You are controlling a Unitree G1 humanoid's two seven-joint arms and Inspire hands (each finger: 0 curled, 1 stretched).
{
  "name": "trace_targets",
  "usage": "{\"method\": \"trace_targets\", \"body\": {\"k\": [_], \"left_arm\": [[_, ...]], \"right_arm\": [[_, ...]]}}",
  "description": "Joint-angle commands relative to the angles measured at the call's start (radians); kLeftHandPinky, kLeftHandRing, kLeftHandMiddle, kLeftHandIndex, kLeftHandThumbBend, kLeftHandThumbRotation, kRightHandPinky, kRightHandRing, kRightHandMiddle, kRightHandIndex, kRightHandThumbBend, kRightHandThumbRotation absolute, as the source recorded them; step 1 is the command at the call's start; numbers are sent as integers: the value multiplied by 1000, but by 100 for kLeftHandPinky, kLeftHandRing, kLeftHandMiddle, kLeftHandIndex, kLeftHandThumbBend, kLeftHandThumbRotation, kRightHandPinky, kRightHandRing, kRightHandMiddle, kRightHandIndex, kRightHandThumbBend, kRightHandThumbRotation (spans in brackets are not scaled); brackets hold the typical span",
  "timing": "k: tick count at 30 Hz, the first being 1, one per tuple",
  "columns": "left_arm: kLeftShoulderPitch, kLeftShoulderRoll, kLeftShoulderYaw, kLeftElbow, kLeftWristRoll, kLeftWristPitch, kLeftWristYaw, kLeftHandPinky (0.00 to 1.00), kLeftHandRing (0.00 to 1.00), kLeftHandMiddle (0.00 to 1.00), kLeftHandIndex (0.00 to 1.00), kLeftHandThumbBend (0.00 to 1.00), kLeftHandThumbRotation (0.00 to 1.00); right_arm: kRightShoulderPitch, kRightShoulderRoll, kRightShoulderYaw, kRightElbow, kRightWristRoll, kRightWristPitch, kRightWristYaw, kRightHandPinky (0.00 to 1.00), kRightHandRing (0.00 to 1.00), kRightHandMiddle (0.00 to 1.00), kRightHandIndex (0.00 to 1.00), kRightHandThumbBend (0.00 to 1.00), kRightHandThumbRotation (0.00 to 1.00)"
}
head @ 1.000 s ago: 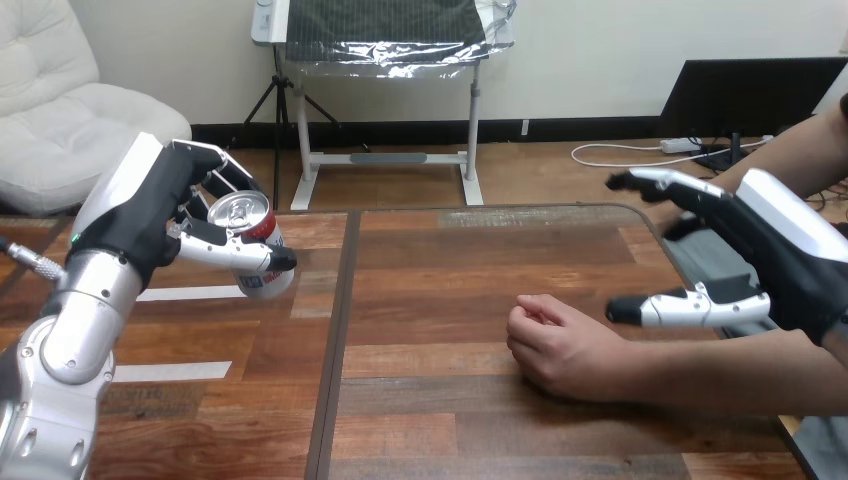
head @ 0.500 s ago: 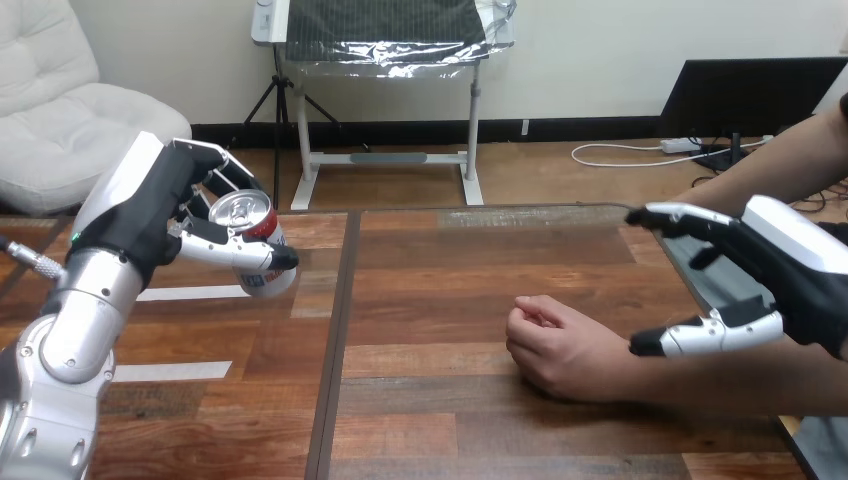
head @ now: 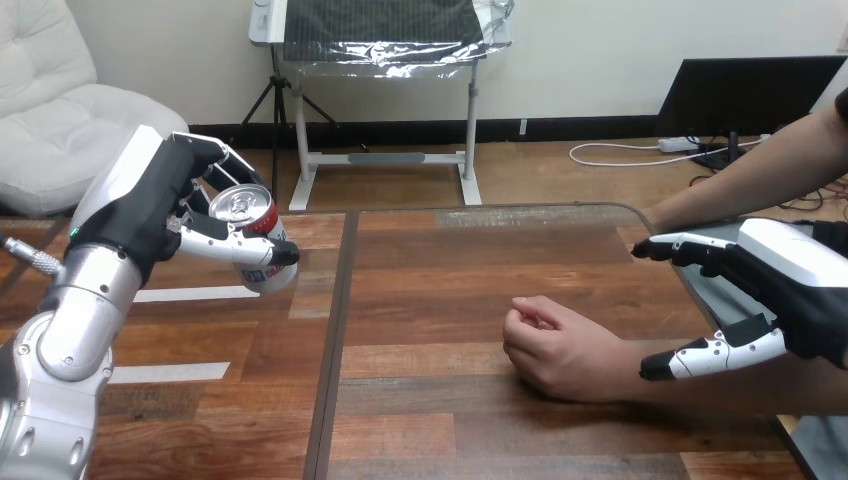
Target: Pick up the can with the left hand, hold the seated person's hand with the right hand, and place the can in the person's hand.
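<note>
My left hand [head: 150,205] is raised above the table's left part, fingers and thumb curled round a red and white can [head: 252,240] with a silver top. The person's hand [head: 556,345] rests on the table at centre right, loosely closed, its forearm running off to the right. My right hand [head: 790,285] hovers over that forearm, behind the wrist, with fingers straight and thumb spread. It does not grip the person's hand.
The wooden table [head: 430,270] has a dark seam running front to back left of centre. The person's other arm [head: 760,175] reaches in from the upper right, above my right hand.
My right hand has drawn back to the right and lowered toward the person's forearm. The left hand with the can has stayed nearly still, rising slightly.
</note>
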State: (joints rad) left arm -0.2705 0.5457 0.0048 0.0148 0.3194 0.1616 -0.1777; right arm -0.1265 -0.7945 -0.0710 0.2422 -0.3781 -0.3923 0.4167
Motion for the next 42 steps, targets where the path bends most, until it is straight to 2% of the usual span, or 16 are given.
{"method": "trace_targets", "body": {"k": [1, 7, 16, 25, 36, 42], "left_arm": [[-38, 4, 29, -53, -11, -11, 4, 18, 22, 35, 42, 84, 0], [-39, 5, 29, -51, -9, -13, 5, 18, 22, 35, 42, 85, 0], [-42, 2, 34, -51, -19, -12, 0, 21, 25, 36, 42, 84, 0], [-45, 6, 36, -50, -22, -10, -6, 24, 29, 38, 42, 83, 0], [-47, 8, 36, -46, -19, -16, -3, 24, 28, 38, 42, 84, 0], [-48, 8, 36, -41, -18, -26, 2, 22, 27, 37, 42, 85, 0]], "right_arm": [[-80, -38, 23, 5, -30, -11, -14, 84, 87, 88, 87, 100, 50], [-84, -28, 43, 38, -58, -31, -28, 85, 87, 88, 87, 100, 51], [-93, -16, 77, 88, -91, -70, -52, 83, 84, 85, 85, 100, 46], [-102, 0, 115, 137, -113, -97, -76, 81, 83, 84, 83, 100, 36], [-117, 9, 171, 192, -152, -118, -107, 80, 82, 83, 82, 100, 24], [-120, 13, 202, 199, -177, -102, -102, 79, 81, 82, 82, 100, 19]]}}
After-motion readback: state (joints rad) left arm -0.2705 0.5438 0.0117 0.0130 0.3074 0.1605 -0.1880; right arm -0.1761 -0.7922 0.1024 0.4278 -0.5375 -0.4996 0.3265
